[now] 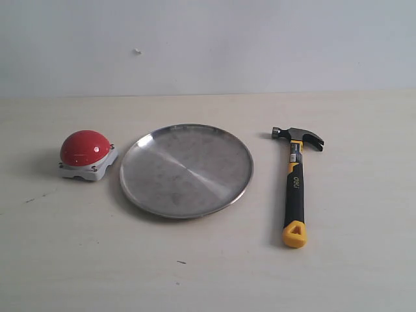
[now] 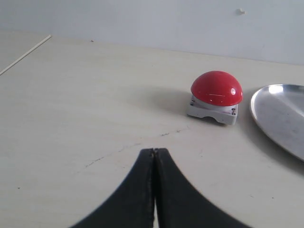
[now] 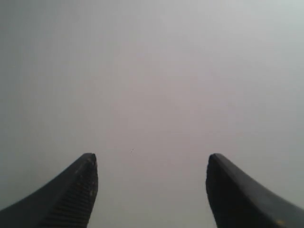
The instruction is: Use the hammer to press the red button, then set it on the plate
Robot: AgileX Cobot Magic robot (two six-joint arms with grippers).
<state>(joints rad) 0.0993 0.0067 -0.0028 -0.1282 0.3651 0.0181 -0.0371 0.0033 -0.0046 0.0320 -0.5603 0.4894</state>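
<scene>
The hammer [image 1: 294, 188] lies flat on the table at the right, dark head toward the back, yellow end toward the front. The round silver plate [image 1: 186, 169] sits in the middle. Left of it stands the red button [image 1: 86, 151] on its grey base. No gripper shows in the exterior view. In the left wrist view my left gripper [image 2: 154, 151] is shut with nothing in it, above the table, with the red button [image 2: 216, 95] and the plate's rim [image 2: 280, 116] beyond it. My right gripper [image 3: 152, 164] is open, empty, facing only a plain grey surface.
The pale table [image 1: 208, 266] runs back to a light wall [image 1: 208, 45]. Faint dark scratches mark the table [image 2: 123, 147] in front of the left gripper. A table edge or seam [image 2: 26, 54] shows far off in the left wrist view.
</scene>
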